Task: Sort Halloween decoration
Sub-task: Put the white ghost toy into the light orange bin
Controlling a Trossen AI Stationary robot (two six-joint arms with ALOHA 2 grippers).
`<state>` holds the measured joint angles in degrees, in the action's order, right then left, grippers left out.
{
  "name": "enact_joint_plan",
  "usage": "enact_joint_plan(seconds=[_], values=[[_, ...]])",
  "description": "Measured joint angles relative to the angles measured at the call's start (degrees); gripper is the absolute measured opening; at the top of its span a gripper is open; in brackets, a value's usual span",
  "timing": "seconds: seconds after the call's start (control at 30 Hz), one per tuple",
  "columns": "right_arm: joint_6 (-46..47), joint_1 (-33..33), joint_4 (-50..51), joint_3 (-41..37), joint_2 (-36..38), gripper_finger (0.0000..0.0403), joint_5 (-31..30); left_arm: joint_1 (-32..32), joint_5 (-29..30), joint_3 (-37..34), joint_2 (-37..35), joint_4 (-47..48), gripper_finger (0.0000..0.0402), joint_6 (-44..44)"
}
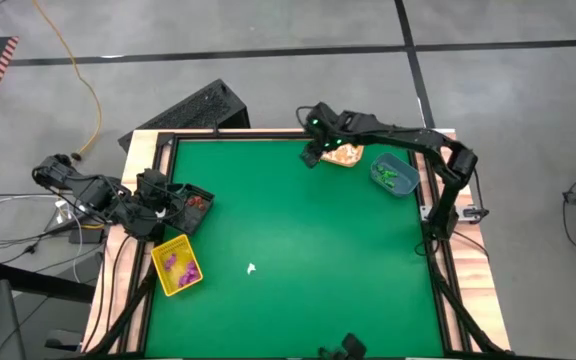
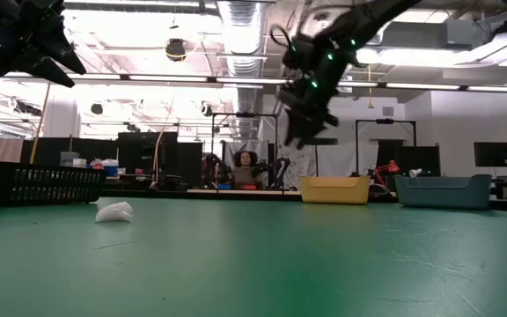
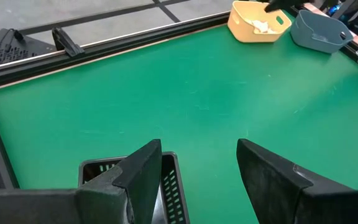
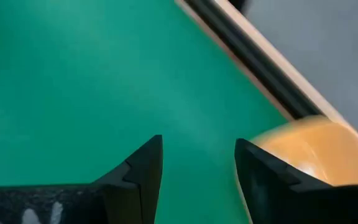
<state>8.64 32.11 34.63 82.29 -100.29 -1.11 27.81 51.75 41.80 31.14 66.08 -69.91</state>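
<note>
Clearly, no brand, label or readable writing shows on any bin or on the green felt table top.

The right gripper hangs above the table's far edge, just beside the orange plastic bin. Its arm reaches in from the right side over the blue plastic bin. In the right wrist view the two dark fingers stand spread, with nothing between them.

The left gripper waits over the black mesh basket at the table's left edge. Its fingers are also spread apart and empty.

One small white Halloween trinket lies alone on the felt near the middle. Purple trinkets lie in the yellow plastic bin, green ones in the blue bin, and reddish ones in the black basket.
</note>
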Motion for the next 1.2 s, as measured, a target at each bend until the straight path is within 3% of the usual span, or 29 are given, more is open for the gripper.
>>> enact_joint_plan(seconds=[0.3,0.5,0.73,0.93,1.2], values=[[-3.3,-12.4,-16.9,1.4,0.0,0.0192,6.0,0.0,0.0,0.0,0.0,0.0,0.0199,-0.6],[-5.4,-21.5,-31.0,-0.1,-0.3,0.0192,7.4,0.0,0.1,0.0,0.0,0.0,0.0199,-1.1],[-7.7,-29.3,-38.6,-0.3,-0.3,0.0192,7.4,0.0,0.6,0.0,0.0,0.0,0.0199,-1.1],[-6.6,-33.2,-48.2,0.0,-6.2,0.0192,7.0,0.0,1.2,0.0,0.0,-0.2,0.0199,-1.1],[-6.0,-37.0,-51.2,2.2,-15.6,0.0191,6.9,0.0,-0.5,0.0,0.0,-0.6,0.0199,-0.1]])
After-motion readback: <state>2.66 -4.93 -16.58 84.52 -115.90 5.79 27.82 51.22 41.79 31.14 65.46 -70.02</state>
